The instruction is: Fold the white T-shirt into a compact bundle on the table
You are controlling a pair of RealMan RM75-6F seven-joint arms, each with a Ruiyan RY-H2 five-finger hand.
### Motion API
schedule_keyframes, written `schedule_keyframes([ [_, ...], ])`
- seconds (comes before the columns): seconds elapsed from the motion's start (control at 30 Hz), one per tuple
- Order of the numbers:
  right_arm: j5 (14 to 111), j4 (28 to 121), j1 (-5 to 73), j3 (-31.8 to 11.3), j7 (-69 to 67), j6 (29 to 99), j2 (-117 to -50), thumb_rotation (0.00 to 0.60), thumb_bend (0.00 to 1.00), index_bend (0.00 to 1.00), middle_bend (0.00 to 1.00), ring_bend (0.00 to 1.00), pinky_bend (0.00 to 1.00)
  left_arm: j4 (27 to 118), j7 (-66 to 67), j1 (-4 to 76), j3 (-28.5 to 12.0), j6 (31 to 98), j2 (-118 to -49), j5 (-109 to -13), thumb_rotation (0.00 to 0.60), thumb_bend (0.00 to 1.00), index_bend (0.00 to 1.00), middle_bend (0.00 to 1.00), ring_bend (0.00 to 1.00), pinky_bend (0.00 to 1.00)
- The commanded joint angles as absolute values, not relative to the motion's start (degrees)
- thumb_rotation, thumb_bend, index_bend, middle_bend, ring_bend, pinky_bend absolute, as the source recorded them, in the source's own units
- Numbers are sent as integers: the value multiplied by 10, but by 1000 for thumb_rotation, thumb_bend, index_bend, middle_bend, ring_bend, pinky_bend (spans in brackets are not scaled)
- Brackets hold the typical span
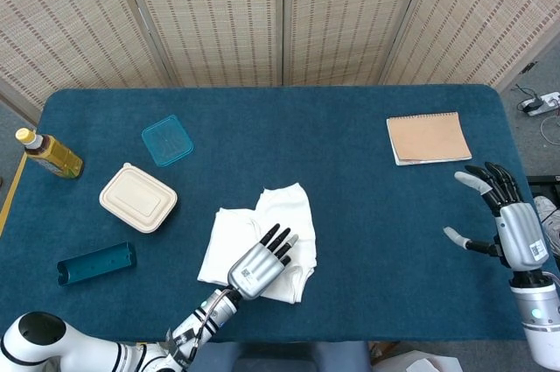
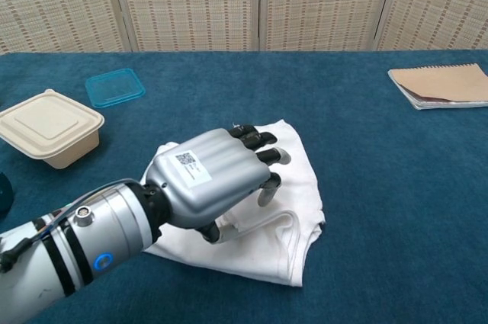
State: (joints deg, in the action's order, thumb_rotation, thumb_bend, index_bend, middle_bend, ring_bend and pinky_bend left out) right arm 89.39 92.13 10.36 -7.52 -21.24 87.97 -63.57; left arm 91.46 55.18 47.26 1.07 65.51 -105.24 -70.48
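Backdrop: woven folding screen [image 1: 280, 13] w/ several panels, behind a worktop [image 1: 350, 241] covered in dark teal cloth.
Far left: bottle [image 1: 48, 153] standing upright, amber liquid, yellow label; text too small to read.
Front left: teal oblong tray [image 1: 96, 263] nr the worktop edge.
Left-centre: beige lidded box [image 1: 138, 198]; just behind it a clear teal lid [image 1: 167, 140], lying apart.
Centre front: white T-shirt [image 1: 280, 214], partly folded, rumpled, flat on the worktop.
Left hand [image 2: 221, 181]: palm down on the shirt's near half, fingers a bit apart & bent onto the cloth; grip or just pressing – can't tell. Small QR-style sticker on its back, not readable.
Right rear: tan spiral notebook [image 1: 428, 137], plain cover.
Right hand [image 1: 507, 219]: at far right edge, fingers spread, holding nothing, well apart from the shirt.
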Motion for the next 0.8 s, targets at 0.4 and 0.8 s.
schedule_keyframes([
  [0.4,892,917,99,-77,-219,888,-635,600,70,221,154,35,15,869,498,480,-38,640,-1077,-748,600,395,690,278,120,85],
  [0.8,892,915,94,-79,-224,895,-633,600,70,221,154,35,15,846,551,521,-116,612,-1109,-695,600,395,677,290,126,92],
])
